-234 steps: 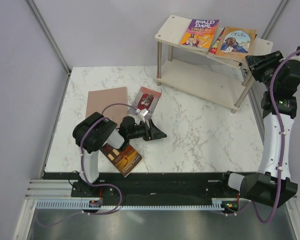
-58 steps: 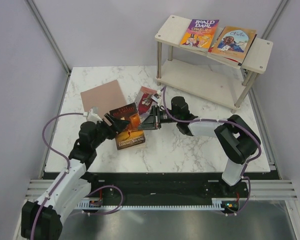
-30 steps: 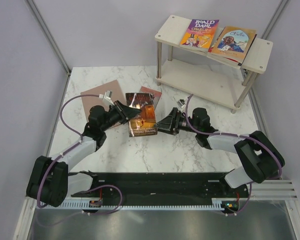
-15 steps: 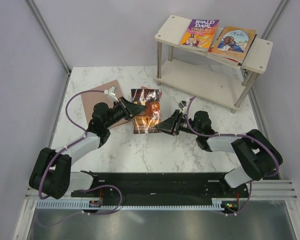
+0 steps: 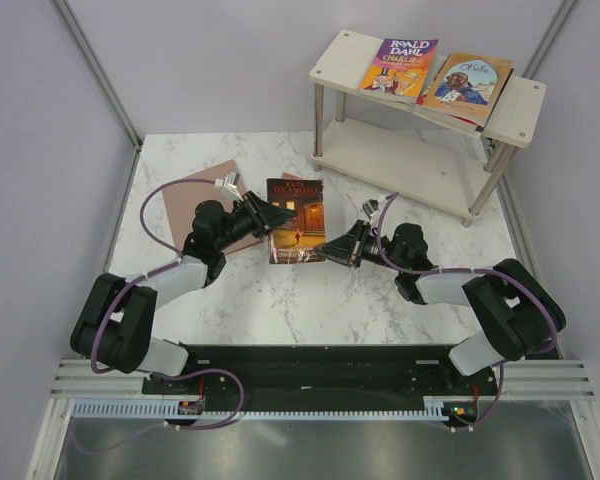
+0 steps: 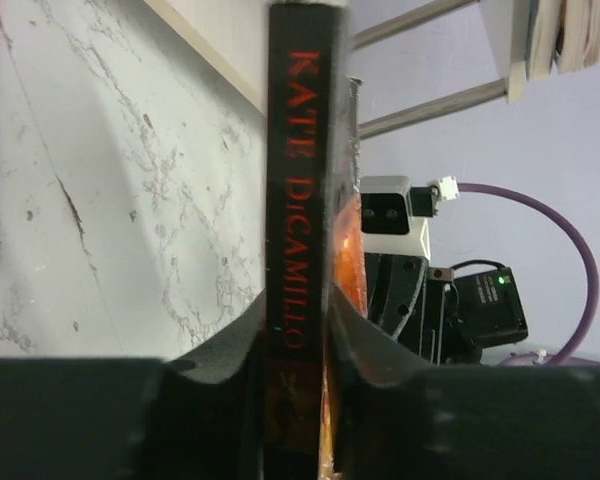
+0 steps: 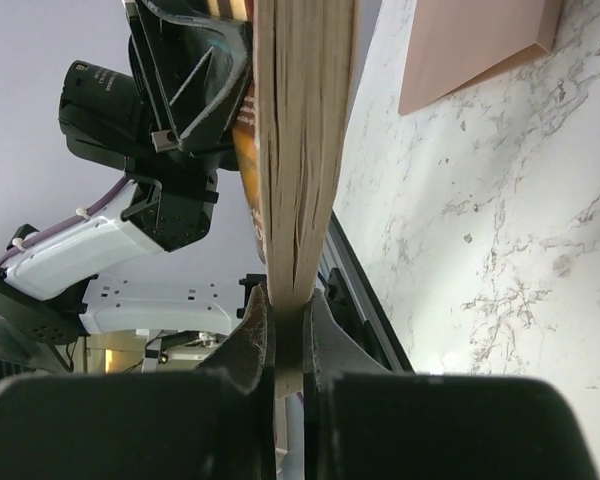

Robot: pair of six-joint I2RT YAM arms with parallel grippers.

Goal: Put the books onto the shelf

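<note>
Your left hand (image 5: 263,212) pinches the red-lettered spine of the dark brown-orange book (image 5: 296,222) and your right hand (image 5: 330,249) clamps its pale page edge, the thin paperback held cover-up between them over the marble table (image 5: 400,295), well apart from the shelf (image 5: 345,52) bearing bright paperbacks (image 5: 400,66).

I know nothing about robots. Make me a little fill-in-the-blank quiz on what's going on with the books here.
1. The left jaws and right jaws both grip one dark book: the right on its page edges, the left on its ___.
2. The author's name printed there is Kate ___.
3. The Roald Dahl book lies on the shelf's ___ board.
Missing words: spine; DiCamillo; top.
</note>
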